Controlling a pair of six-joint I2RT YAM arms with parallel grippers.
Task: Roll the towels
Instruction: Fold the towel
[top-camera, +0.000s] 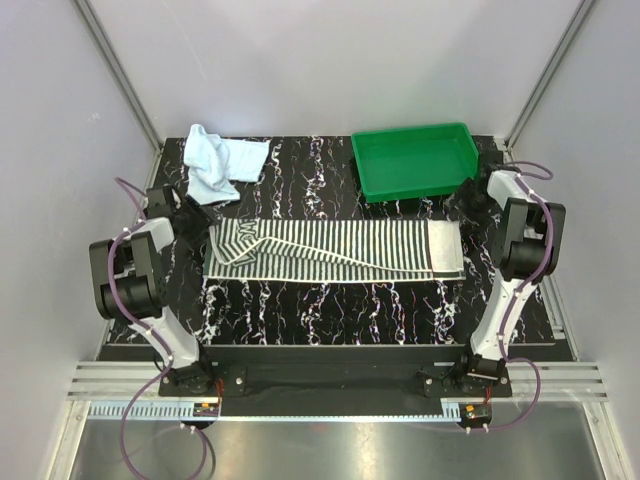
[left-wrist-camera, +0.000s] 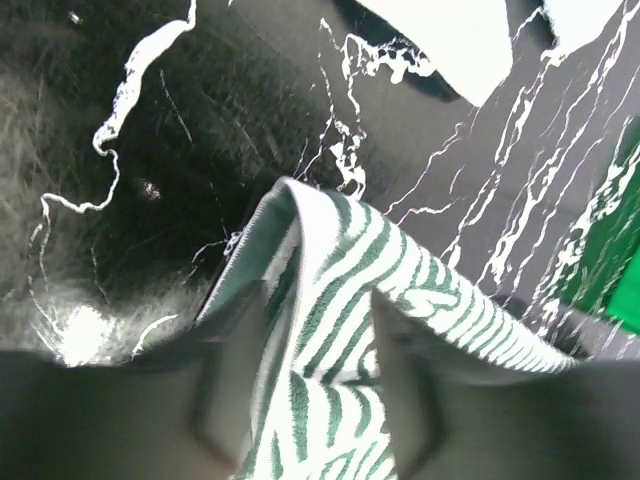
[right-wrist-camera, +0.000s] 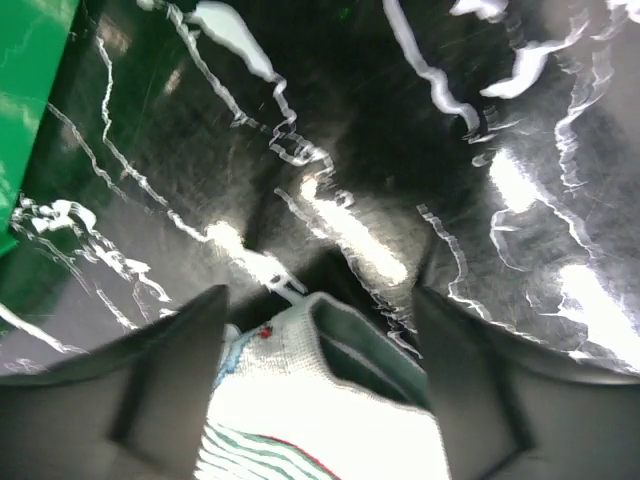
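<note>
The green-and-white striped towel (top-camera: 340, 250) lies as a long folded strip across the middle of the table. My left gripper (top-camera: 198, 218) is at its left end. In the left wrist view the gripper (left-wrist-camera: 318, 300) is partly open around a bunched, raised corner of the striped towel (left-wrist-camera: 330, 270). My right gripper (top-camera: 468, 200) is at the strip's right end. In the right wrist view it (right-wrist-camera: 320, 297) stands open, with the towel's white hemmed corner (right-wrist-camera: 300, 390) between the fingers. The pale blue towel (top-camera: 222, 162) lies crumpled at the back left.
A green plastic tray (top-camera: 415, 160) stands at the back right, close to my right gripper; its edge shows in the right wrist view (right-wrist-camera: 25, 90). The table top (top-camera: 320, 310) is black marble-patterned, with white walls on three sides.
</note>
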